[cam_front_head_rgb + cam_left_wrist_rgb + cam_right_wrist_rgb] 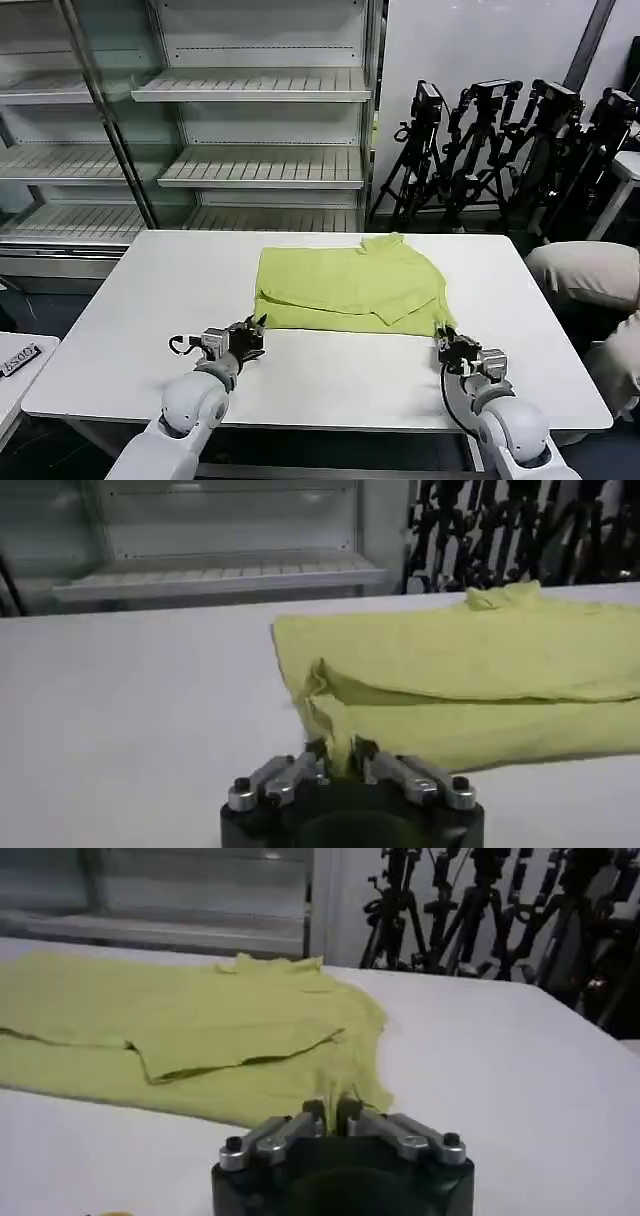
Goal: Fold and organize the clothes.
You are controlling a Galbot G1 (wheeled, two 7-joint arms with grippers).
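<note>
A lime short-sleeved shirt (350,285) lies partly folded in the middle of the white table (130,340), collar toward the far side. My left gripper (258,326) is at the shirt's near left corner, shut on the fabric edge (338,748). At the near right corner, my right gripper (443,343) is pinched shut on the hem (333,1093). In both wrist views the cloth rises between the fingertips. The shirt (470,670) spreads away from the left gripper (338,750); the shirt (190,1028) spreads away from the right gripper (333,1110).
Metal shelving (260,120) stands behind the table. Black tripods (500,150) crowd the back right. A person's beige trousers (590,275) are at the right edge, close to the table. A small side table with a label (18,362) sits at the near left.
</note>
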